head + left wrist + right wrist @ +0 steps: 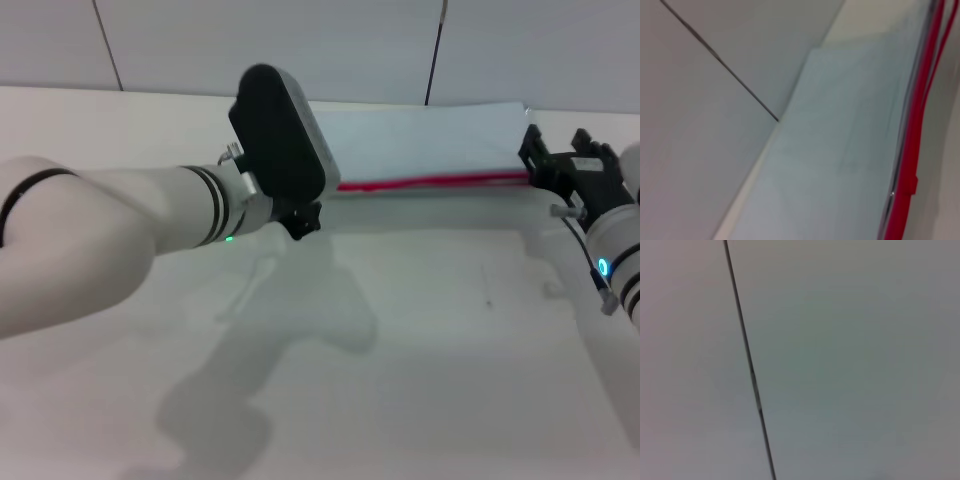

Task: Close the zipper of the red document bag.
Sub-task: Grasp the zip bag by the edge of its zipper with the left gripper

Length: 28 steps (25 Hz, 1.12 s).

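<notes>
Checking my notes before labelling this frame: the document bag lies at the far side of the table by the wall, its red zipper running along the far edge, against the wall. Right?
Not quite. In the head view the zipper runs along the near edge of the red document bag, facing the robot; the far edge lies toward the wall.

pale blue-grey red document bag (420, 140), bright red zipper (430, 182).
</notes>
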### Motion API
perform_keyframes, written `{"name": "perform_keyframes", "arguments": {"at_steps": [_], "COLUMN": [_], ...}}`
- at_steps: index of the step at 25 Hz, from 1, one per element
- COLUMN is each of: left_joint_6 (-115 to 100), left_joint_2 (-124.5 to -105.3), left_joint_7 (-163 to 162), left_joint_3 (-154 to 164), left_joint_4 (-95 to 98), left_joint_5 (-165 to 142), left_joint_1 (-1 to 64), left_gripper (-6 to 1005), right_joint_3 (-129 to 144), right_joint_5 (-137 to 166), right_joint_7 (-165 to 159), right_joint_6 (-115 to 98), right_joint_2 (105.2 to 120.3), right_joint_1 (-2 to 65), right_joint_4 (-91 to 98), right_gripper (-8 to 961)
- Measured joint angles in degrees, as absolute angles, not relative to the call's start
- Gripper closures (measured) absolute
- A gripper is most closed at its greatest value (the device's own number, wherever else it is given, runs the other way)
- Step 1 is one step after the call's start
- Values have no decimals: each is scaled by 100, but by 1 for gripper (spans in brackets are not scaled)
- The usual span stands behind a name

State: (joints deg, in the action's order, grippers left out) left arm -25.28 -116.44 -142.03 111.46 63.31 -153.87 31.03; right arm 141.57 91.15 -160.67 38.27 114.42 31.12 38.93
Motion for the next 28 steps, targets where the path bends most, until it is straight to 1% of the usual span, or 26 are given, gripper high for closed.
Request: {"name": "perform_keyframes", "arguments": {"at_steps": [1, 3, 5, 7, 9, 10, 11, 12, 13, 16, 22, 28], "left_joint_6": [-2550, -2611, -2715, -2764, -2796, -2813, -2827, -2839, -2849, -2862, -2865, -2865], "left_joint_2": [-11644, -11642, -11636, -11636, -11639, -11636, -11635, -11635, -11634, -11627, -11627, -11634], "left_joint_7": [-14207, -14228, -14249, -14252, -14253, -14253, -14253, -14253, -14254, -14255, -14256, -14256], "left_joint_3": [11127, 11105, 11076, 11040, 11008, 10999, 10991, 10981, 10975, 10959, 10933, 10933], "left_joint_4": [6471, 6715, 7075, 7259, 7395, 7440, 7483, 7525, 7573, 7726, 7973, 8151], "left_joint_5": [-15427, -15486, -15572, -15624, -15662, -15677, -15689, -15700, -15703, -15710, -15784, -15847], "left_joint_1": [3026, 2917, 2762, 2674, 2595, 2573, 2549, 2528, 2505, 2436, 2321, 2261], "left_gripper": [924, 936, 939, 941, 944, 945, 945, 946, 946, 948, 951, 954], "right_joint_3": [14092, 13944, 13821, 13669, 13424, 13062, 13062, 12560, 12560, 11906, 11276, 11066], "right_joint_5": [9155, 9280, 9505, 9832, 10266, 10825, 10825, 11492, 11492, 12349, 13544, 13679], "right_joint_7": [-16063, -16054, -16046, -16042, -16040, -16036, -16036, -16031, -16031, -16021, -15979, -15321], "right_joint_6": [3678, 3274, 2941, 2671, 2344, 1910, 1910, 1300, 1300, 478, -649, -1264], "right_joint_2": [11377, 11139, 10837, 10616, 10467, 10403, 10403, 10407, 10407, 10515, 10844, 11198], "right_joint_1": [3111, 3059, 2935, 2789, 2623, 2423, 2423, 2189, 2189, 1898, 1732, 1764], "right_joint_4": [3977, 4390, 4974, 5482, 5938, 6365, 6365, 6788, 6788, 7365, 8023, 8172], "right_gripper": [322, 322, 322, 322, 322, 322, 322, 322, 322, 328, 338, 338]}}
